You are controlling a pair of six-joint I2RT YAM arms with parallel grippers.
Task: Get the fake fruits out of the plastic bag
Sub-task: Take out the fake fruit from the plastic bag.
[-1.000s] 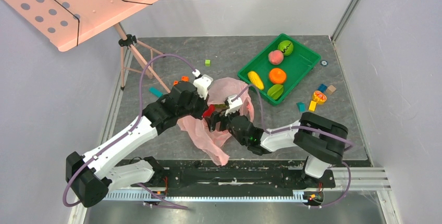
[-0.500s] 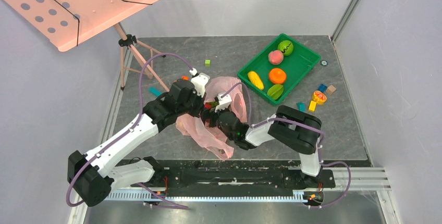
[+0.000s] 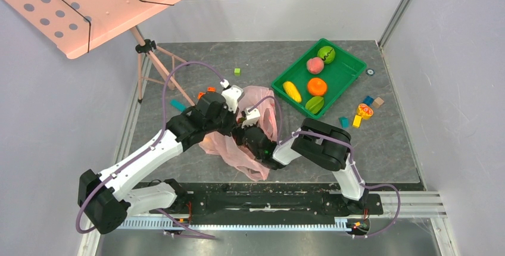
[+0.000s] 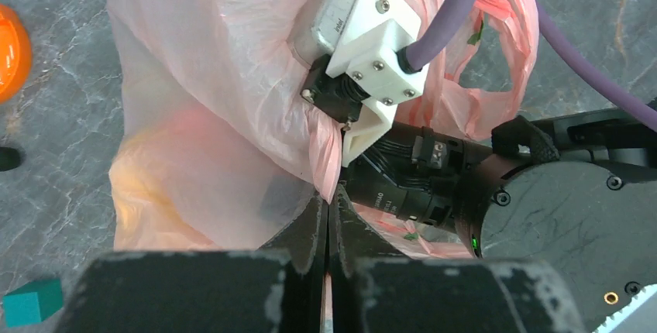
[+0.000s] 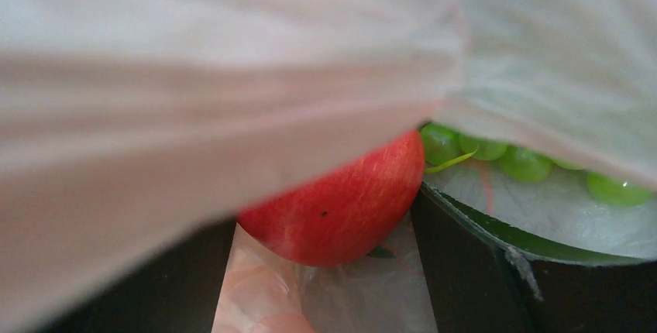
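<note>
My left fingers (image 4: 306,232) are pressed fully together on a fold of the pink bag (image 4: 194,116) at its rim, lifting the mouth off the bench (image 3: 387,149). The film is thin and limp. It bunches where I pinch it and sags everywhere else, so it gives no stiffness to push against.

My right fingers (image 5: 480,271) are deep inside the bag and spread wide. A sheet of the film droops across the upper part of my right wrist view. The red apple (image 5: 341,201) lies in the gap between the two fingers, resting on the bag's floor. I don't appear to have it clamped. The green grapes (image 5: 511,164) sit just behind it to the right, partly under the film.

I judge the apple to be light, hard and glossy. Being round, it could squirt out if I catch it off-centre, so I would close across its widest part, level with its middle, and keep loose film out from under the pads. Film caught there would make the hold slide, and the bag would drag along when I lift.

The grapes look lumpy, so they should be easier to take around the body of the bunch.
</note>
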